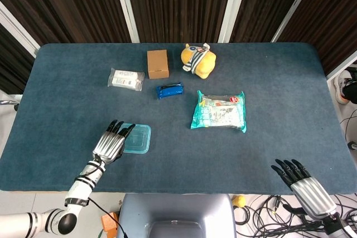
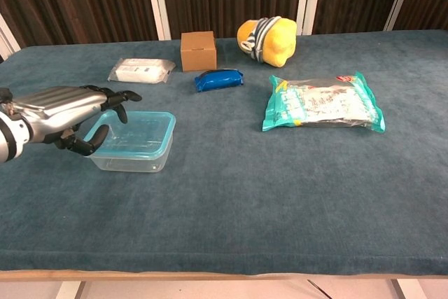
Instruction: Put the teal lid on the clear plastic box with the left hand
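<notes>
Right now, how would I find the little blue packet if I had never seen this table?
Start at the yellow plush toy at the table's far edge, beside the brown cardboard box. Just in front of the gap between them lies the blue packet. It is the smallest thing there, dark shiny blue, unlike the white wipes pack and the bigger teal snack bag.

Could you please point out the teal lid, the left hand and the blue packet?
teal lid (image 2: 140, 128): chest view, its top surface.
left hand (image 2: 59, 108): chest view, back of the hand.
blue packet (image 1: 169, 90): head view, its middle.
</notes>
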You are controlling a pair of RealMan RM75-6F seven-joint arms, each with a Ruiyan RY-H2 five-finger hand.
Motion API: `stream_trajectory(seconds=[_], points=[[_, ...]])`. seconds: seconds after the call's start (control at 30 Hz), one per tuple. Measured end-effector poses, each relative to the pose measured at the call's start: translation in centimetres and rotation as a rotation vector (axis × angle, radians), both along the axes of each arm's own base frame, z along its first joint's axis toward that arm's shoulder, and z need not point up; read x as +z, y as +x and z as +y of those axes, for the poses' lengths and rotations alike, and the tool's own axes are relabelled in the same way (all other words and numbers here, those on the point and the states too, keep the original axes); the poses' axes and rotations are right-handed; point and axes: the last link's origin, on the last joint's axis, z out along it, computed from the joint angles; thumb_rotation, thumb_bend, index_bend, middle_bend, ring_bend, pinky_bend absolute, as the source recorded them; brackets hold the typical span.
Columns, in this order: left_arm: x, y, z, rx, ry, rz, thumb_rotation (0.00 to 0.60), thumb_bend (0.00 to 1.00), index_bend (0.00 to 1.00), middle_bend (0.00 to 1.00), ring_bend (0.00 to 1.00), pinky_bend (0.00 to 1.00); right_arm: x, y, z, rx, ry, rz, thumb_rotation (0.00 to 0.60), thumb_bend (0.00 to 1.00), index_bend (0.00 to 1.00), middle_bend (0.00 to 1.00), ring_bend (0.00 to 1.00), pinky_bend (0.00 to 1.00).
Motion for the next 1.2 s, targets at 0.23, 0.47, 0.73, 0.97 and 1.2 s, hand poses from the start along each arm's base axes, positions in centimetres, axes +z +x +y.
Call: stream_trajectory(seconds=[0.23, 0.47, 0.73, 0.97, 1.2], points=[[3.2, 0.3, -2.2, -0.082, 0.073, -0.013, 0.600, 0.73, 0.00, 0.25, 0.06, 0.00, 0.0, 0.1, 0.2, 0.006, 0.000, -0.003, 0.600, 0.03, 0.00, 0.00, 0.00, 0.00], [4.1, -1.6, -5.4, -0.077, 0.048, 0.016, 0.600, 0.73, 0.00, 0.27, 0.06, 0.00, -0.1, 0.2, 0.3, 0.015, 0.007, 0.000, 0.600, 0.03, 0.00, 0.00, 0.00, 0.00], [2.7, -1.7, -6.1, -0.072, 0.018, 0.002, 0.600, 0.74, 0.00, 0.28, 0.06, 0.00, -0.2, 0.2, 0.4, 0.017, 0.010, -0.001, 0.600, 0.03, 0.00, 0.00, 0.00, 0.00], [1.3, -1.9, -5.6, -0.053, -0.007, 0.007, 0.600, 0.73, 0.00, 0.26, 0.06, 0.00, 0.0, 0.3, 0.4, 0.017, 0.006, -0.004, 0.600, 0.03, 0.00, 0.00, 0.00, 0.00], [1.1, -2.0, -5.1, -0.044, -0.004, 0.019, 0.600, 0.73, 0.00, 0.26, 0.06, 0.00, -0.1, 0.2, 0.4, 0.015, 0.007, -0.003, 0.600, 0.03, 0.00, 0.00, 0.00, 0.00]])
